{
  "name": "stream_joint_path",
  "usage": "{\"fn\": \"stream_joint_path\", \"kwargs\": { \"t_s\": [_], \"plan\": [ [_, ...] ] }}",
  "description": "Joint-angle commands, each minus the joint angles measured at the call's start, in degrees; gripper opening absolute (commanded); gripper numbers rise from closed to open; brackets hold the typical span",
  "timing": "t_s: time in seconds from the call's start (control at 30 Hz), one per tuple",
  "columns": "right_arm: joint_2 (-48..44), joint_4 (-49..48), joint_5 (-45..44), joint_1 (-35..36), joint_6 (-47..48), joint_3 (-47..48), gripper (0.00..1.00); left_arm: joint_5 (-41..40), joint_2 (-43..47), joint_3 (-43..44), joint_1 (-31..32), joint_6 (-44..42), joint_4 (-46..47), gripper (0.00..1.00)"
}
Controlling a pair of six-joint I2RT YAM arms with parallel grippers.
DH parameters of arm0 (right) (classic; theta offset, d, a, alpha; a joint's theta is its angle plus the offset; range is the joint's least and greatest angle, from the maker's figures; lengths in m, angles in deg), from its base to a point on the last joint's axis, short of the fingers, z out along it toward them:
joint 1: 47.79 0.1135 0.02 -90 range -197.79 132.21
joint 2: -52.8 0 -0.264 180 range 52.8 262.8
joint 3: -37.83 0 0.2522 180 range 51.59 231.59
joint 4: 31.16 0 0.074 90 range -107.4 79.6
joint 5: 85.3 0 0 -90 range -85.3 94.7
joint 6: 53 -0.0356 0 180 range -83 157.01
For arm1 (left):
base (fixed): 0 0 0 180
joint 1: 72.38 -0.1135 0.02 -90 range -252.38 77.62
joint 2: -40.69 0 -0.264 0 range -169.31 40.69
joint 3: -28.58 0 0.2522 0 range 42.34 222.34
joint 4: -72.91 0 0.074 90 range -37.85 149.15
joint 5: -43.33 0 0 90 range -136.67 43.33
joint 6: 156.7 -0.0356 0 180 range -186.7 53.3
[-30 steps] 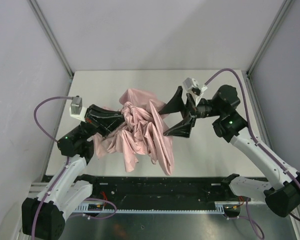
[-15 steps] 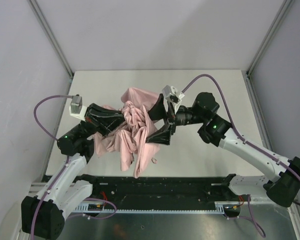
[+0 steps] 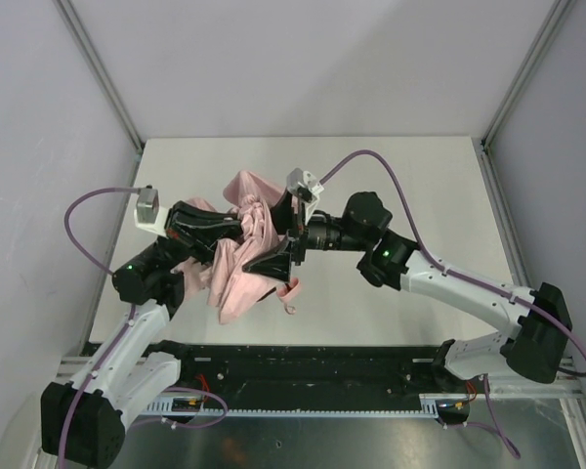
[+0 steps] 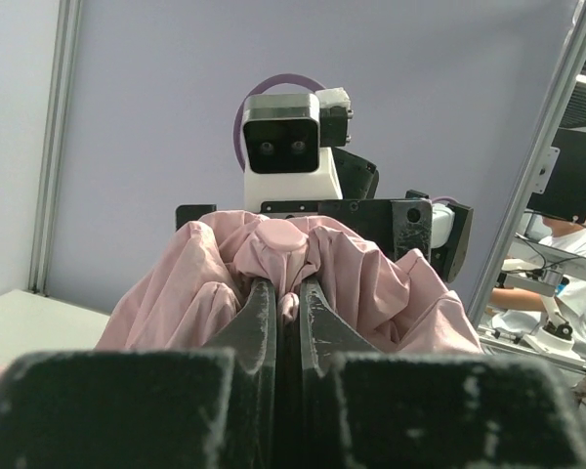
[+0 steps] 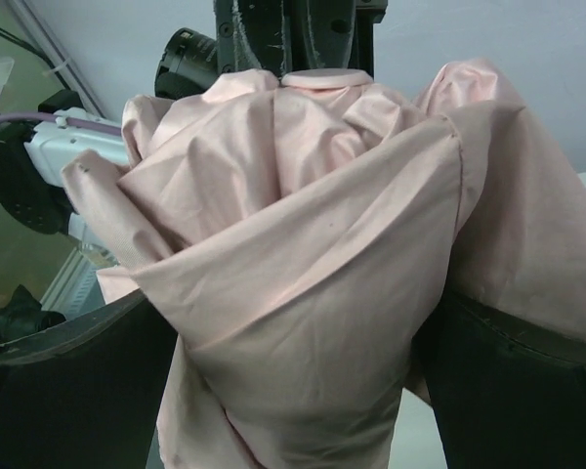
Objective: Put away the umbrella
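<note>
The pale pink umbrella [image 3: 236, 283] is a crumpled fabric bundle held above the table between both arms. My left gripper [image 3: 234, 231] is shut on a fold of its fabric; in the left wrist view the gripper [image 4: 285, 290] pinches pink cloth [image 4: 176, 293]. My right gripper [image 3: 279, 237] is wide open and straddles the bundle from the right. In the right wrist view the gripper [image 5: 303, 322] has the fabric [image 5: 303, 147] filling the gap between its fingers [image 5: 68, 391]. A small pink strap [image 3: 290, 292] hangs below. The shaft and handle are hidden.
The white tabletop [image 3: 420, 186] lies below, bounded by grey walls and metal frame posts [image 3: 98, 78]. A black rail [image 3: 322, 362] runs along the near edge by the arm bases. The right arm's purple cable [image 3: 361, 156] arches over the table.
My right arm has swept left with its jaws open, sliding over the umbrella and bunching the loose hanging fabric toward the left gripper. The left gripper has kept its hold and barely moved.
</note>
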Motion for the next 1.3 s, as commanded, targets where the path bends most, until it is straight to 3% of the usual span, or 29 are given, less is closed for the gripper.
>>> {"fn": "stream_joint_path", "kwargs": {
  "t_s": [0.0,0.23,0.4,0.6,0.77,0.83,0.93,0.97,1.07,1.17,1.27],
  "plan": [
    [3.48,-3.84,-2.91,1.85,-1.08,3.45,0.99,-3.03,0.14,1.02,2.75,-1.48,21.37,0.00],
    [7.90,-4.83,-0.23,2.35,-3.07,6.94,0.99,-3.83,-1.07,1.15,6.19,-3.49,21.37,0.00],
    [8.81,-6.60,2.83,3.14,-5.01,7.87,0.86,-4.00,-2.31,1.17,8.56,-5.23,21.37,0.00],
    [8.63,-7.25,5.17,3.76,-5.97,7.88,0.57,-4.57,-3.27,0.81,10.22,-6.80,21.37,0.00],
    [8.24,-7.83,7.02,3.68,-7.96,7.86,0.10,-4.66,-3.70,0.63,10.86,-7.48,21.37,0.00],
    [7.83,-7.35,7.62,3.48,-8.66,7.74,0.03,-4.66,-4.02,0.78,11.05,-7.54,21.37,0.00],
    [5.36,-6.22,6.88,3.29,-9.53,5.70,0.00,-4.95,-4.51,0.78,11.11,-7.02,21.37,0.03],
    [4.19,-6.41,6.61,3.02,-10.28,4.55,0.00,-5.21,-4.64,0.72,11.16,-6.76,21.37,0.09],
    [0.47,-5.06,5.82,1.33,-12.48,0.81,0.00,-6.35,-5.02,0.42,10.96,-6.27,20.94,0.42],
    [-3.96,-0.74,5.43,0.09,-12.54,-2.93,0.00,-6.20,-5.75,1.20,9.65,-4.73,19.31,0.84],
    [-8.78,3.09,4.64,-1.38,-12.38,-7.13,0.00,-4.05,-6.61,2.80,8.04,-3.95,16.55,0.98]
  ]
}}
